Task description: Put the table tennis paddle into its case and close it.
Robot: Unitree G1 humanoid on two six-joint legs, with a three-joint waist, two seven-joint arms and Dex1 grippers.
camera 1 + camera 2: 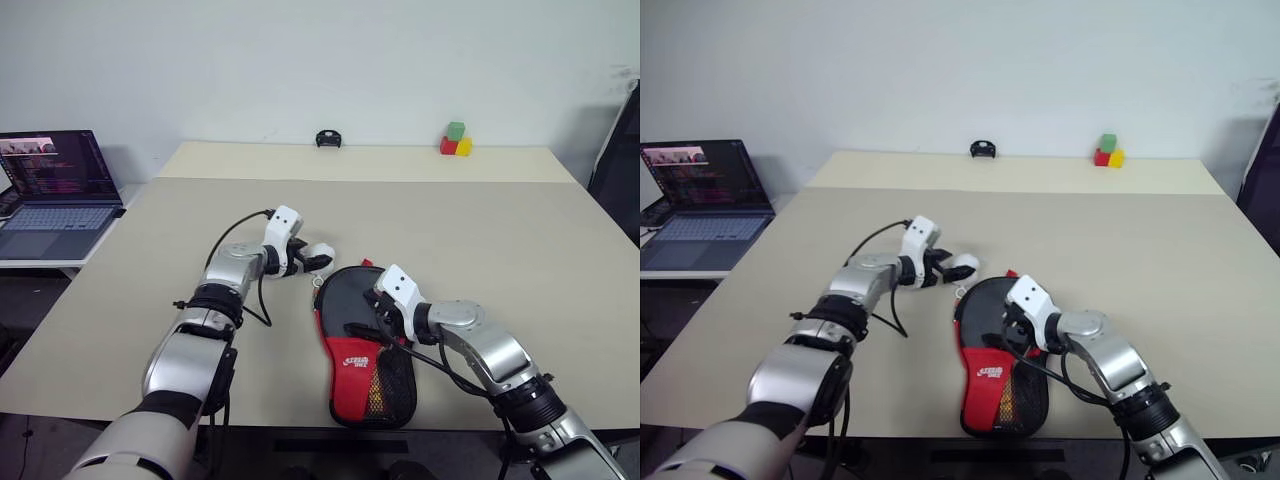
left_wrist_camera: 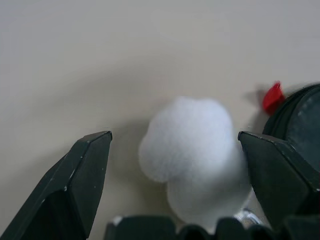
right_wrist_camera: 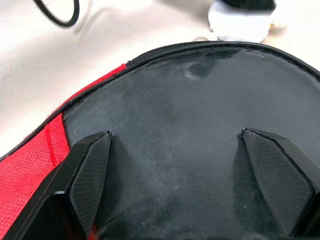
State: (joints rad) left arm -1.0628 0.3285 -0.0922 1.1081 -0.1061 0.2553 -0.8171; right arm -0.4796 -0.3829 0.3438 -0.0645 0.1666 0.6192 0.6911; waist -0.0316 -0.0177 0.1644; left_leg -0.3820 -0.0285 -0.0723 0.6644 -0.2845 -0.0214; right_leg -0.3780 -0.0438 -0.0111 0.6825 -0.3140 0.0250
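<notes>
One case point(image 1: 362, 345) on the table point(image 1: 500, 230), one white pom-pom point(image 2: 192, 160) between wide-open left jaws, right jaws wide, empty.

Right end effector point(image 3: 175, 187), fingers spread wide, poised over the black face of the case point(image 3: 180, 130). Red fabric panel at one side. Zip edge curves along the rim; beyond it pale surface point(image 3: 125, 30), white pom-pom point(image 3: 240, 20), black cable loop point(image 3: 57, 12).
</notes>
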